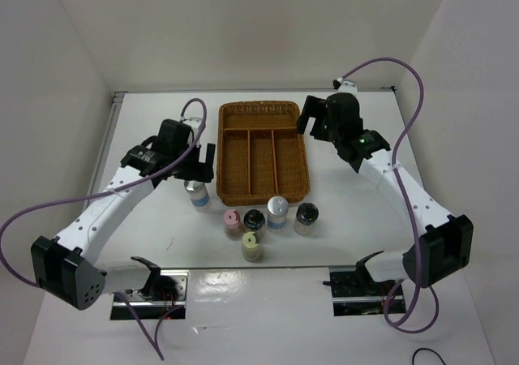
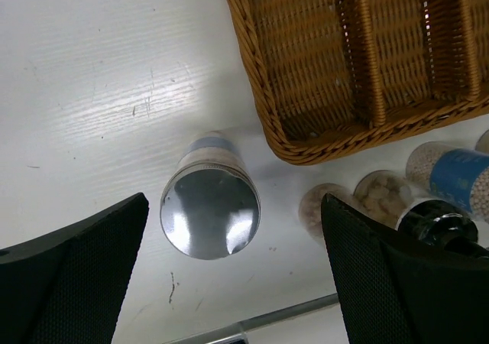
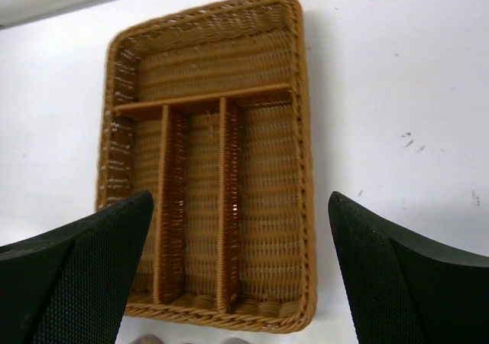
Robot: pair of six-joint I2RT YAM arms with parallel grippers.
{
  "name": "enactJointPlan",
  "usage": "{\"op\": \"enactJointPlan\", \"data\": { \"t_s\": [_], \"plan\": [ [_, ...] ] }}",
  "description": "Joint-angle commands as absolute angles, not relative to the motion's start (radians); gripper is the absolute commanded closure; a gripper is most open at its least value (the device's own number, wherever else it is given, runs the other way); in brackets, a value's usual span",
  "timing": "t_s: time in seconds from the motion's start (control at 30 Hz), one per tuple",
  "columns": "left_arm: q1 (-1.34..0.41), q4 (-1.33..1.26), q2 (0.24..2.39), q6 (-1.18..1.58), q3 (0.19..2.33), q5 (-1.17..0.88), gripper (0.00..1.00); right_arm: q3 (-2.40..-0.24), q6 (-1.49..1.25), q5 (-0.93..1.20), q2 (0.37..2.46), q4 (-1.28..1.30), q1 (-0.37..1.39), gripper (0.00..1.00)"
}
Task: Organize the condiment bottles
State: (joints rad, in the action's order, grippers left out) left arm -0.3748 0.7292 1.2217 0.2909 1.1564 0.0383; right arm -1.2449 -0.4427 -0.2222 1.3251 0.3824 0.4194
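Note:
A silver-capped, blue-labelled bottle point(image 1: 196, 193) stands upright just left of the basket's near corner; its shiny cap point(image 2: 210, 210) shows in the left wrist view. My left gripper point(image 1: 197, 170) hovers over it, open and empty point(image 2: 233, 283), with the cap between the fingers but apart from both. Five more bottles stand in front of the basket: pink-capped point(image 1: 233, 221), black-topped point(image 1: 254, 219), silver-capped point(image 1: 277, 212), black-topped point(image 1: 306, 217) and yellow-capped point(image 1: 252, 246). My right gripper point(image 1: 312, 126) is open and empty point(image 3: 241, 275) above the basket's right side.
The brown wicker divided basket point(image 1: 262, 150) lies mid-table with all its compartments empty point(image 3: 214, 160); its near corner shows in the left wrist view point(image 2: 306, 141). A metal strip point(image 1: 243, 272) runs along the table's near edge, and white walls close in the sides.

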Motion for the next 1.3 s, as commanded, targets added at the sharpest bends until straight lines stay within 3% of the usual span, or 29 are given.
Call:
{"op": "enactJointPlan", "data": {
  "t_s": [0.0,0.3,0.7,0.9,1.27],
  "plan": [
    [-0.431,0.752,1.255,0.357,1.192,0.148,0.01,-1.278,-0.417,-0.144,1.355,0.376,0.371,0.01],
    [-0.477,0.801,1.292,0.485,1.17,0.302,0.01,-1.269,-0.377,-0.101,1.373,0.376,0.336,0.01],
    [-0.477,0.792,1.359,0.544,1.125,0.269,0.01,-1.272,-0.35,-0.052,1.411,0.376,0.327,0.01],
    [-0.457,0.782,1.339,0.563,1.097,0.258,0.12,-1.293,-0.33,-0.061,1.411,0.385,0.327,0.01],
    [-0.448,0.755,1.339,0.575,1.068,0.248,0.13,-1.302,-0.321,-0.061,1.42,0.394,0.327,0.01]
  ]
}}
